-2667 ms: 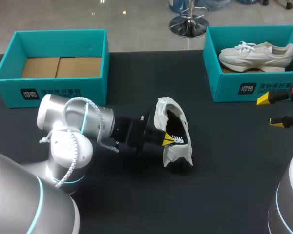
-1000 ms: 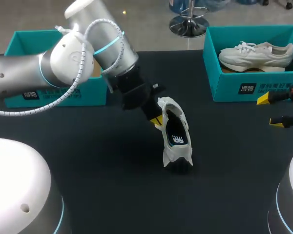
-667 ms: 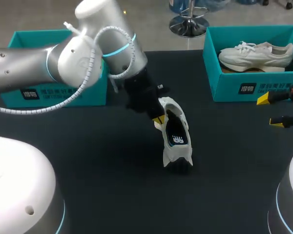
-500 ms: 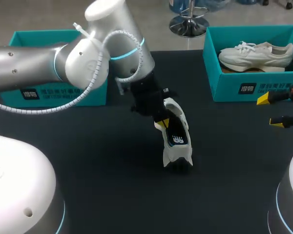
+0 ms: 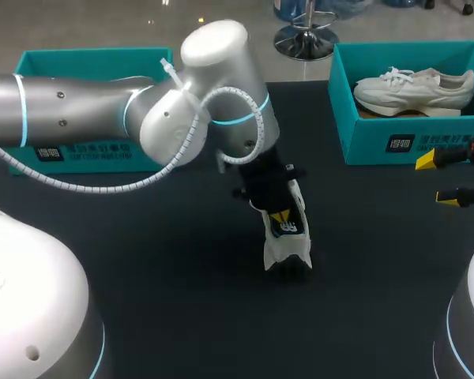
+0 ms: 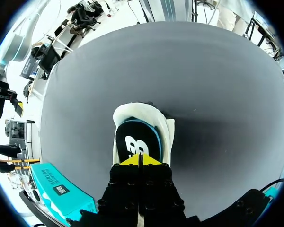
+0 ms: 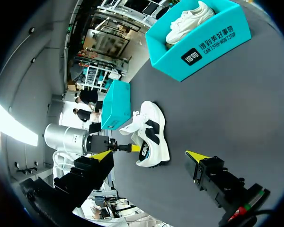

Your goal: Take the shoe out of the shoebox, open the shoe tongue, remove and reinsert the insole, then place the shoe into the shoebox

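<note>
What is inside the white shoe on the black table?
A black insole with a white mark; the left tool, yellow tips together, sits over one end. The tool's black body hides the rest.

Shoe (image 5: pixel 288 251): white trainer with a dark side panel, standing on its sole near the middle of the worktop (image 5: pixel 182 316), well apart from both boxes, its mouth spread wide and facing up. Insole (image 5: pixel 287 230): black with a white mark, lying inside the shoe and seemingly seated flat, though its far end is hidden. Shoeboxes: two teal, lidless boxes at the far side of the worktop, the left shoebox (image 5: pixel 95 55) at the far left corner and the right shoebox (image 5: pixel 379 142) at the far right, holding a second white shoe (image 5: pixel 415 88) lengthwise.
</note>
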You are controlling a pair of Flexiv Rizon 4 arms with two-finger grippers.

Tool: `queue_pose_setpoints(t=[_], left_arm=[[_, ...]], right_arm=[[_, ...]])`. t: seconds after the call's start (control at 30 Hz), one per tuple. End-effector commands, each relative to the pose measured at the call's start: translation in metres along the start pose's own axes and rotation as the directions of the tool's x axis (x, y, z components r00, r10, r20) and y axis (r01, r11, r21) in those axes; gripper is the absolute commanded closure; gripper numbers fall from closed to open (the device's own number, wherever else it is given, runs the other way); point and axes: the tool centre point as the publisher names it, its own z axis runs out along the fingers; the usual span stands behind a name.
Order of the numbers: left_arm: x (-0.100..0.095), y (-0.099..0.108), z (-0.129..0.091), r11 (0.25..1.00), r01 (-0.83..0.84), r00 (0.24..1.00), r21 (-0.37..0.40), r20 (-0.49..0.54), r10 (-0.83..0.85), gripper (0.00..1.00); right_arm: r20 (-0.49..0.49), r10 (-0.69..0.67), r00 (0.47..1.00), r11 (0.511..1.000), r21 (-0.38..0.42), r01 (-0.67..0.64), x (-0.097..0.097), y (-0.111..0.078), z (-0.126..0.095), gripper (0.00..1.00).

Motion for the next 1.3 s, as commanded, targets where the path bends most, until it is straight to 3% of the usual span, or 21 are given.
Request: queue_pose_setpoints(t=[0.03,0.23,0.5,0.97,1.3], left_arm=[[-0.003,0.008,0.011,1.0,0.007,1.0,0.0,-0.017,-0.007,1.0],[0.003,0.012,0.019,1.0,0.016,0.999,-0.006,-0.041,-0.017,1.0],[0.005,0.0,0.042,1.0,0.009,0.997,0.009,-0.075,-0.008,1.0],[-0.004,-0.008,0.014,0.999,-0.033,0.999,0.021,0.003,0.033,1.0],[-0.009,-0.023,0.029,0.995,-0.072,0.997,0.071,-0.03,0.075,1.0]], right_arm=[[0.005,0.001,1.0,1.0,-0.001,-0.001,0.001,-0.001,0.0,0.0],[0.005,0.001,1.0,1.0,-0.001,-0.001,0.001,-0.001,0.0,0.0],[0.005,0.001,1.0,1.0,-0.001,-0.001,0.001,-0.001,0.0,0.0],[0.005,0.001,1.0,1.0,-0.001,-0.001,0.001,-0.001,0.0,0.0],[0.005,0.001,1.0,1.0,-0.001,-0.001,0.001,-0.001,0.0,0.0]])
